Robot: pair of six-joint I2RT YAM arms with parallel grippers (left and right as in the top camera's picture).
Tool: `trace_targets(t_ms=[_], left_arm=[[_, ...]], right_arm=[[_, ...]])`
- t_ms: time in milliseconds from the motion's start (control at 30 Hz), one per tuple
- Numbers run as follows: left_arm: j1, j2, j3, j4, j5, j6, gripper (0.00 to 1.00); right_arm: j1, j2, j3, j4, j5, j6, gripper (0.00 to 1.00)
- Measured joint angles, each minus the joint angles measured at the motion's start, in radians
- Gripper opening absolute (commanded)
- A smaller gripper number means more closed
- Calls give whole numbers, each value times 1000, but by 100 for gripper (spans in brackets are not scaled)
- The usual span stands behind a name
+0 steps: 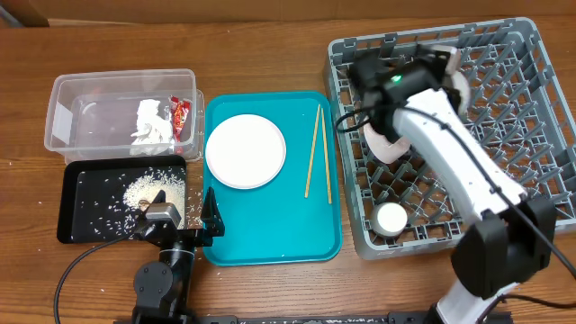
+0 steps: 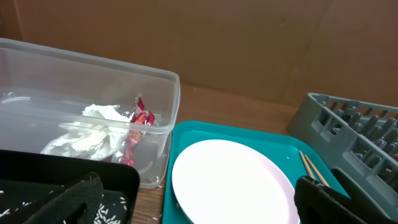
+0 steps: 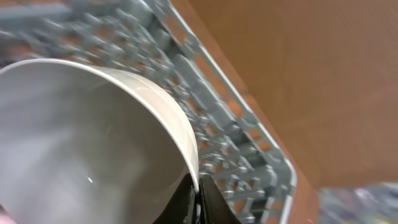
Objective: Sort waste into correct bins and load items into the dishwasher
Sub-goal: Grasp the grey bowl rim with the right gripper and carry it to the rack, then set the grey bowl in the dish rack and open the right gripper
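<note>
One bowl (image 3: 93, 143), rim tight in right jaws, over dish rack (image 1: 504, 108); left jaws wide apart.

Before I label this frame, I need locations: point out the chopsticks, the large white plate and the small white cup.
chopsticks (image 1: 313, 153), overhead view, midway along the left stick.
large white plate (image 1: 245, 151), overhead view, its centre.
small white cup (image 1: 391, 219), overhead view, middle of its round top.

It seems a robot test lab: a wooden tabletop (image 1: 27, 225) with a brown cardboard wall (image 2: 249, 43) behind, a left arm (image 1: 162, 286) and a right arm (image 1: 450, 153) fixed at its edge.
</note>
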Motion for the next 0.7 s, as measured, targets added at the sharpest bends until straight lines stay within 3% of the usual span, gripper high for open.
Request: trace_targets(t_ms=[233,700], left_arm=[[0,0,0,0,0,0,100],[0,0,0,0,0,0,100]], right_arm=[[-103,31,-84,-6,7,3,4],[-24,61,-134,-34,27,4,4]])
